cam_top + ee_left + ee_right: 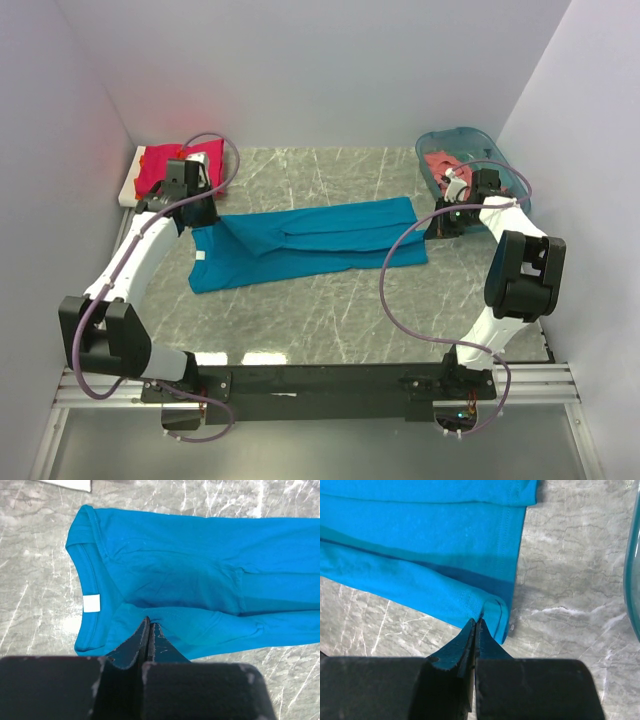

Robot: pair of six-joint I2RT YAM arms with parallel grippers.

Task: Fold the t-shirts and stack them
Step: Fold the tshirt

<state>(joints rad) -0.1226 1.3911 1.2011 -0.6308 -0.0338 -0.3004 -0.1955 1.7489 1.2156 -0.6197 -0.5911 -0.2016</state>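
The teal-blue t-shirt (pixel 300 245) lies stretched lengthwise across the table, sides folded in, collar at the left. My left gripper (pixel 196 212) is shut on its near edge near the collar; the wrist view shows the shirt (pixel 200 575) with its white label and my closed fingertips (pixel 150 625) pinching cloth. My right gripper (pixel 437 222) is shut on the hem corner; the right wrist view shows the shirt (pixel 420 545) pinched at my fingertips (pixel 475 625). A magenta-red shirt (pixel 160 168) lies folded on the white board. A salmon-pink shirt (pixel 440 163) sits in the basket. The orange shirt is hidden.
The white board (pixel 132 185) lies at the back left corner by the wall. The translucent teal basket (pixel 490 160) stands at the back right; its rim shows in the right wrist view (pixel 632 580). Walls close in on the left, back and right.
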